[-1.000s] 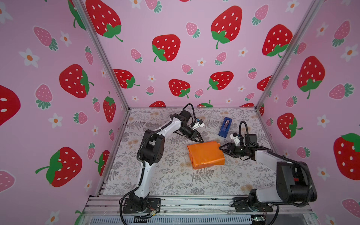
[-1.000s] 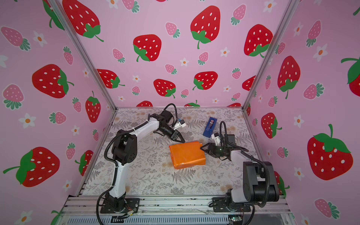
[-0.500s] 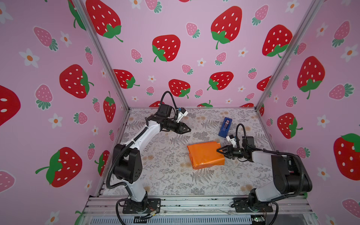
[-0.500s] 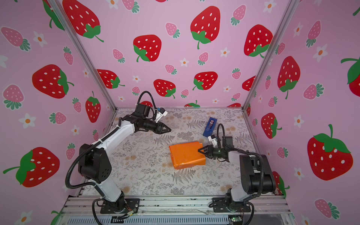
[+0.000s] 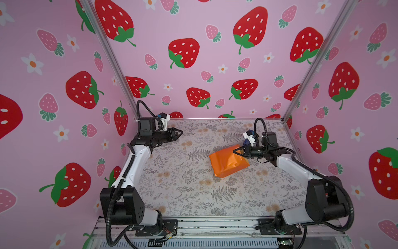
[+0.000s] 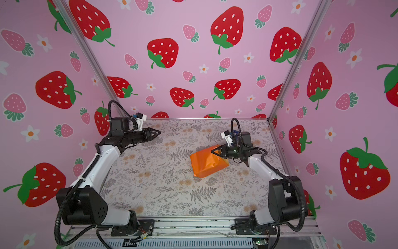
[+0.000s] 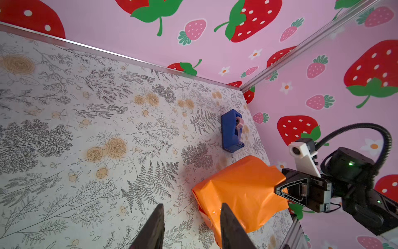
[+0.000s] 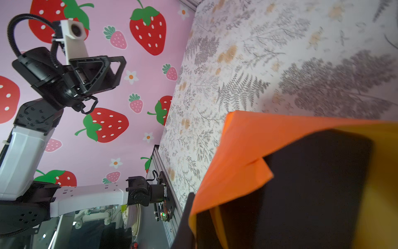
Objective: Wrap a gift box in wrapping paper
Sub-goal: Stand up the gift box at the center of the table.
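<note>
The wrapping paper (image 5: 226,161) (image 6: 204,165), glossy orange, covers the gift box in both top views, right of the table's middle. My right gripper (image 5: 235,151) (image 6: 214,151) is shut on the paper's right edge, and that end is raised. In the right wrist view the black gift box (image 8: 312,183) shows under the lifted orange paper (image 8: 241,151), whose dull yellow inside (image 8: 385,172) lies beside it. My left gripper (image 5: 180,133) (image 7: 191,217) hangs open and empty at the rear left, far from the parcel (image 7: 241,189).
A blue tape dispenser (image 7: 231,131) stands behind the parcel near the rear right corner; my right wrist mostly hides it in both top views. Pink strawberry walls close the floral table covering (image 5: 183,183) on three sides, with a metal rail along its front.
My right gripper has shut on the paper's right edge and lifted that end, turning the parcel. My left arm has swung away from the parcel to the rear left.
</note>
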Action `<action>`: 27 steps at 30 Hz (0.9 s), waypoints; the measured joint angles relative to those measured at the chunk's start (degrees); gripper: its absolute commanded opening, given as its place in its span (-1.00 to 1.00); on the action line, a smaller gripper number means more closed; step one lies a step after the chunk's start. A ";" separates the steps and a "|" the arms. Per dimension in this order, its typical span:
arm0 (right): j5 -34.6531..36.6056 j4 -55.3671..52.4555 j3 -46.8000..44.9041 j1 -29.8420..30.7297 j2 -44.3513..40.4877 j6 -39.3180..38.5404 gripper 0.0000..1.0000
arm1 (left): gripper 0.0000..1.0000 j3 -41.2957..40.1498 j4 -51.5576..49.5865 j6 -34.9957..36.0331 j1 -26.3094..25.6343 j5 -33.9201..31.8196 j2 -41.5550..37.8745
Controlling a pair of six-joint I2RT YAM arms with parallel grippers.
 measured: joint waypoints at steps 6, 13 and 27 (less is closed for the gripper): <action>7.02 -14.58 14.34 6.27 2.58 -6.60 -1.00 | -0.18 0.02 -5.64 -3.65 -0.04 1.79 2.45; 15.72 -26.77 21.22 12.90 8.98 -13.03 -1.00 | -0.18 -5.90 -6.69 -7.34 -0.17 2.36 2.60; 20.83 -30.56 29.53 30.14 13.90 -11.74 -0.26 | 0.04 -10.21 -14.12 -4.46 -0.42 -3.21 -6.99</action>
